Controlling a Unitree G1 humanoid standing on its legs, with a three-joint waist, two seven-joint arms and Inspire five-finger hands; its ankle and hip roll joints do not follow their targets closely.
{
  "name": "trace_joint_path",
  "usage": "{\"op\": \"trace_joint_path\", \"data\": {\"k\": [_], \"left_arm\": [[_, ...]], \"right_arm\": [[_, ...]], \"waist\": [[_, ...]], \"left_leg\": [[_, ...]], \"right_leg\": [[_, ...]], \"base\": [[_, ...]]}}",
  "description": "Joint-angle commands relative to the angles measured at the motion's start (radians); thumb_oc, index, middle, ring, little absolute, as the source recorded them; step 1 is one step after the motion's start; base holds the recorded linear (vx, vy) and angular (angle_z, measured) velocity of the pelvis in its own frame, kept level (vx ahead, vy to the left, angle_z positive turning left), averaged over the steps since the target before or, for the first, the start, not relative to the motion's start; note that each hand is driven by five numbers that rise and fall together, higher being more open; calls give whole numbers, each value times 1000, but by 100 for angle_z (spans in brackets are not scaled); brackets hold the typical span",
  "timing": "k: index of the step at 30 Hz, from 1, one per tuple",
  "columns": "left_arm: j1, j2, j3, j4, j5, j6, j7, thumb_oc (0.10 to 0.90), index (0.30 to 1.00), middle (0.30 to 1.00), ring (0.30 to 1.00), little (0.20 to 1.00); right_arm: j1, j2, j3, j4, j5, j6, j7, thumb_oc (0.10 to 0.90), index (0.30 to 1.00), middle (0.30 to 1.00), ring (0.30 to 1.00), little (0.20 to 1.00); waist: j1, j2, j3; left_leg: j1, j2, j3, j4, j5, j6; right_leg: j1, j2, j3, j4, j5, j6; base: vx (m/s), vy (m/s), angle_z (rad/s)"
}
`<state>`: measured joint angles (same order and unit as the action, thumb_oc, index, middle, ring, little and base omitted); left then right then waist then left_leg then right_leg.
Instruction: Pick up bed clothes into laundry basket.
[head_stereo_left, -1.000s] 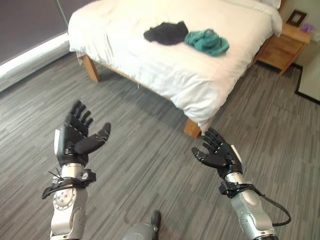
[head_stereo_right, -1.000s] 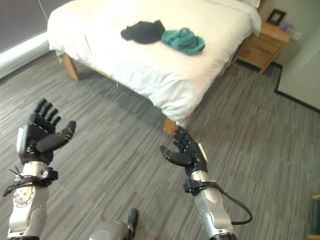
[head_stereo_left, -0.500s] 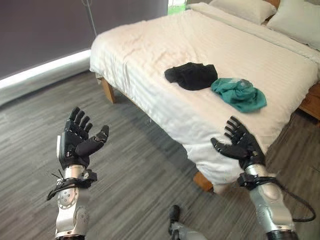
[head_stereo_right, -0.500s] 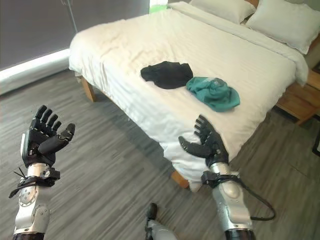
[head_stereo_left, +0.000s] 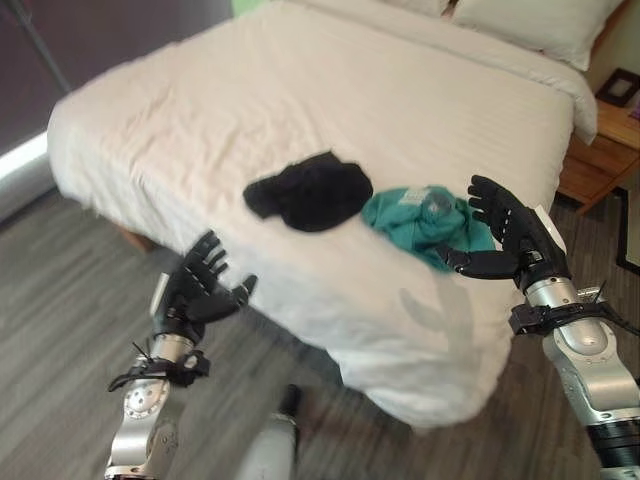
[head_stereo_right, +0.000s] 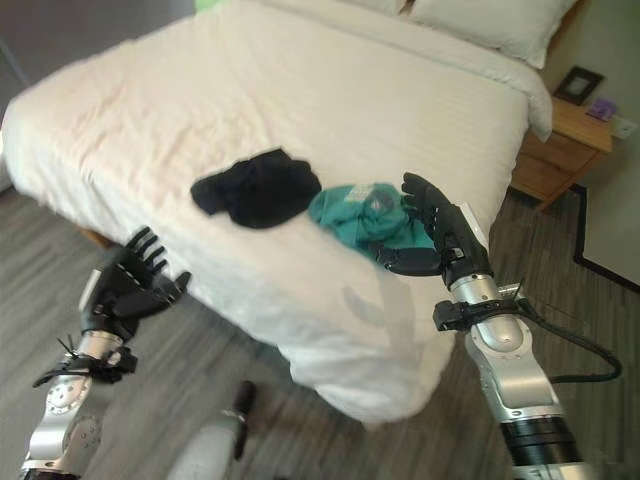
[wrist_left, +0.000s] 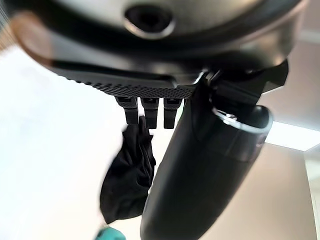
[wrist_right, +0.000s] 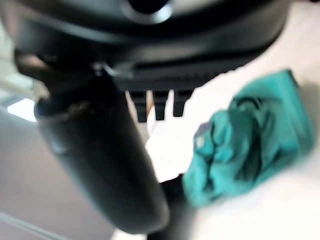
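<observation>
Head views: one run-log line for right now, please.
phase: approach | left hand: open, short of black garment | right hand: open, beside teal garment | both garments on bed | nothing held

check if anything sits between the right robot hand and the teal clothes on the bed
Nothing visible does. The right robot hand hangs open right beside the teal clothes on the bed, with no object between them.

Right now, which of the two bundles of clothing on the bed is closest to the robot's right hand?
The teal garment. It lies crumpled right beside the open right hand, near the bed's edge. The black garment lies farther off, on the teal one's other side.
</observation>
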<state>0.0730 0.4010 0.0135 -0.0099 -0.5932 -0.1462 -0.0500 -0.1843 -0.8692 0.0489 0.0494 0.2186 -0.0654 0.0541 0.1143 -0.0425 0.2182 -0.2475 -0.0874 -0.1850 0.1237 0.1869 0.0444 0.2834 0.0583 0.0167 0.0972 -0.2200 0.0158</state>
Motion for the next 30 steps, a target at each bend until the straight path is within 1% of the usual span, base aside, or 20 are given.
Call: {"op": "trace_joint_path", "data": {"k": [1, 3, 4, 5, 6, 7, 8, 9, 12, 13, 14, 15, 16, 17, 18, 20, 21, 24, 27, 30], "left_arm": [[-61, 45, 46, -137, -49, -92, -48, 800, 900, 900, 900, 900], [-52, 52, 50, -151, -64, -86, -51, 800, 900, 900, 900, 900], [-52, 54, 47, -155, -83, -83, -58, 800, 900, 900, 900, 900], [-48, 63, 41, -161, -80, -83, -65, 800, 900, 900, 900, 900], [-48, 62, 41, -161, -80, -83, -65, 800, 900, 900, 900, 900], [-52, 66, 36, -155, -79, -88, -64, 800, 900, 900, 900, 900], [-57, 64, 33, -152, -80, -90, -59, 800, 900, 900, 900, 900], [-64, 56, 3, -143, -75, -84, -62, 800, 900, 900, 900, 900], [-37, 41, 13, -136, -64, -89, -71, 800, 900, 900, 900, 900], [-20, 25, 1, -132, -66, -84, -76, 800, 900, 900, 900, 900], [-8, 23, -3, -136, -69, -80, -77, 800, 900, 900, 900, 900], [-8, 22, -1, -137, -69, -80, -77, 800, 900, 900, 900, 900], [7, 34, -6, -142, -61, -73, -77, 800, 900, 900, 900, 900], [8, 33, -5, -142, -61, -73, -77, 800, 900, 900, 900, 900], [15, 44, 1, -141, -66, -68, -73, 800, 900, 900, 900, 900], [19, 45, 6, -141, -70, -66, -74, 800, 900, 900, 900, 900], [30, 52, 8, -139, -69, -65, -75, 800, 900, 900, 900, 900], [49, 58, 22, -144, -68, -56, -77, 800, 900, 900, 900, 900], [63, 57, 28, -143, -62, -49, -86, 800, 900, 900, 900, 900], [71, 45, 39, -144, -58, -45, -88, 800, 900, 900, 900, 900]], "right_arm": [[-226, -65, -31, 68, -133, -27, -36, 800, 900, 900, 900, 900], [-263, -84, -6, 95, -189, -9, -24, 800, 900, 900, 900, 900], [-284, -100, 10, 118, -215, -1, -33, 800, 900, 900, 900, 900], [-293, -129, 24, 142, -259, 10, -20, 800, 900, 900, 900, 900], [-295, -129, 25, 143, -259, 10, -21, 800, 900, 900, 900, 900], [-306, -140, 37, 161, -254, 6, -16, 800, 900, 900, 900, 900], [-321, -142, 50, 173, -245, 7, -21, 800, 900, 900, 900, 900], [-305, -177, 63, 189, -255, 14, 0, 800, 900, 900, 900, 900], [-246, -179, 42, 142, -243, 8, 46, 800, 900, 900, 900, 900], [-243, -156, 54, 180, -179, 12, 64, 800, 900, 900, 900, 900], [-249, -159, 70, 206, -154, 11, 71, 800, 900, 900, 900, 900], [-252, -159, 73, 208, -153, 10, 70, 800, 900, 900, 900, 900], [-270, -167, 125, 260, -132, 20, 98, 800, 900, 900, 900, 900], [-275, -167, 129, 263, -131, 19, 98, 800, 900, 900, 900, 900], [-300, -187, 197, 299, -127, 43, 146, 800, 900, 900, 900, 900], [-322, -190, 231, 318, -124, 49, 154, 800, 900, 900, 900, 900], [-334, -186, 276, 352, -110, 65, 181, 800, 900, 900, 900, 900], [-355, -206, 314, 337, -128, 85, 215, 800, 900, 900, 900, 900], [-326, -242, 286, 265, -157, 94, 234, 800, 900, 900, 900, 900], [-242, -281, 172, 152, -192, 96, 224, 800, 900, 900, 900, 900]], "waist": [[25, -24, -101], [20, -16, -97], [15, -10, -89], [6, -5, -88], [6, -5, -88], [9, -8, -94], [6, -8, -92], [-7, -23, -88], [-2, -32, -100], [8, -39, -107], [10, -42, -110], [8, -41, -110], [18, -46, -114], [16, -45, -114], [21, -50, -110], [19, -49, -108], [21, -49, -105], [18, -48, -107], [7, -45, -109], [-8, -40, -110]], "left_leg": [[203, 32, 26, -98, -115, -62], [243, 39, 41, -129, -115, -44], [254, 40, 37, -138, -112, -39], [271, 40, 24, -147, -123, -33], [271, 40, 24, -147, -123, -33], [289, 38, 17, -167, -139, -32], [287, 35, 15, -166, -134, -33], [281, 22, -4, -151, -143, -33], [296, 27, -5, -186, -142, -35], [299, 26, -8, -199, -141, -38], [301, 26, -10, -204, -141, -39], [302, 26, -11, -204, -141, -39], [302, 28, -10, -208, -142, -41], [302, 28, -10, -208, -142, -41], [299, 29, -15, -208, -140, -42], [298, 30, -16, -209, -139, -43], [304, 32, -16, -211, -148, -44], [296, 32, -15, -211, -140, -48], [297, 33, -16, -211, -143, -48], [297, 34, -22, -211, -144, -47]], "right_leg": [[-204, -114, -18, -9, 211, 104], [-241, -131, -6, 96, 244, 126], [-270, -129, 19, 154, 256, 131], [-295, -132, 40, 149, 257, 130], [-294, -132, 40, 149, 257, 130], [-309, -135, 34, 85, 240, 128], [-306, -137, 27, 43, 254, 126], [-302, -129, 69, -44, 268, 138], [-279, -135, 63, -89, 277, 139], [-263, -136, 50, -121, 280, 137], [-251, -136, 40, -139, 283, 135], [-249, -136, 39, -141, 284, 135], [-239, -136, 26, -155, 288, 135], [-238, -136, 26, -156, 288, 135], [-237, -132, 30, -157, 286, 131], [-237, -131, 30, -158, 285, 130], [-225, -131, 26, -166, 276, 127], [-228, -132, 23, -165, 279, 127], [-228, -134, 24, -160, 273, 127], [-231, -136, 28, -152, 267, 126]], "base": [[256, 242, -57], [206, 185, -47], [215, 155, -43], [169, 105, -27], [218, 56, -2], [110, 7, 12], [215, -4, 20], [118, -6, 26], [144, -28, 68], [105, -37, 31], [66, -31, 18], [32, -22, 36], [17, -16, 34], [15, -31, 28], [-9, -18, 13], [0, -12, 6], [-13, -2, 3], [-12, -2, -5], [4, 4, -9], [2, 3, -2]]}}
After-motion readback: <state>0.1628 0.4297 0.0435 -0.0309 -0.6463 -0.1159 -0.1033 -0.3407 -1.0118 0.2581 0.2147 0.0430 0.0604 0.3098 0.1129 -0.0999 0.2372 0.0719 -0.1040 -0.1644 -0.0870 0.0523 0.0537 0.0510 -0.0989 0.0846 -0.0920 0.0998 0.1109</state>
